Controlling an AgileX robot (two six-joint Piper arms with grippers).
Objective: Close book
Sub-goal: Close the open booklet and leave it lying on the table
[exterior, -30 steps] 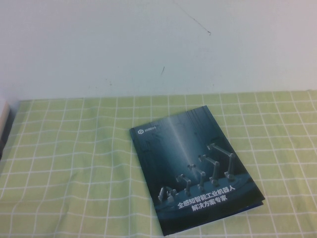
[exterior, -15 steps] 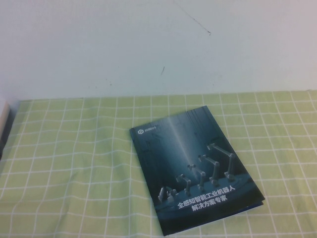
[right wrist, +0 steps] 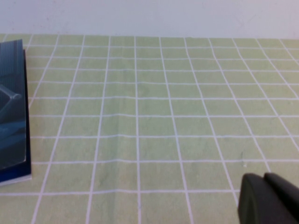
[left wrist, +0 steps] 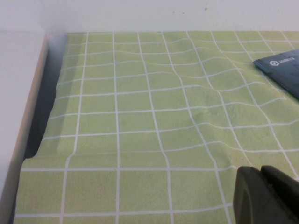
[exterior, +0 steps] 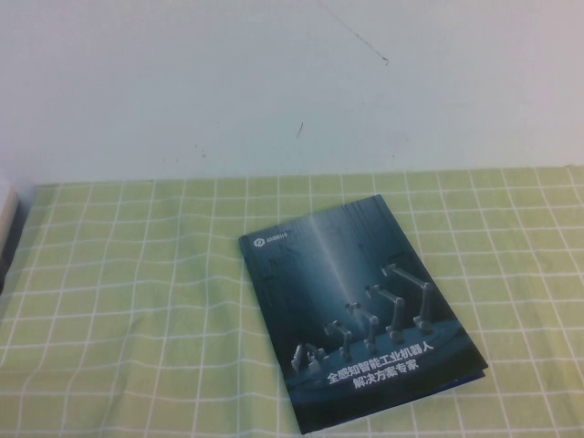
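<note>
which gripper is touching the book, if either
Apart, both. Left wrist view: left gripper over bare cloth, gap to the book. Right wrist view: right gripper likewise, cloth between.

This looks like a robot lab's test bench. The worktop (exterior: 137,274) wears a green checked cloth (exterior: 109,365) and is set against a bare, scuffed white wall (exterior: 274,82). The book (exterior: 356,310) shows industrial robot arms on its cover. The dark left tool (left wrist: 261,193) and right tool (right wrist: 266,198) sit over the cloth either side of it.
</note>
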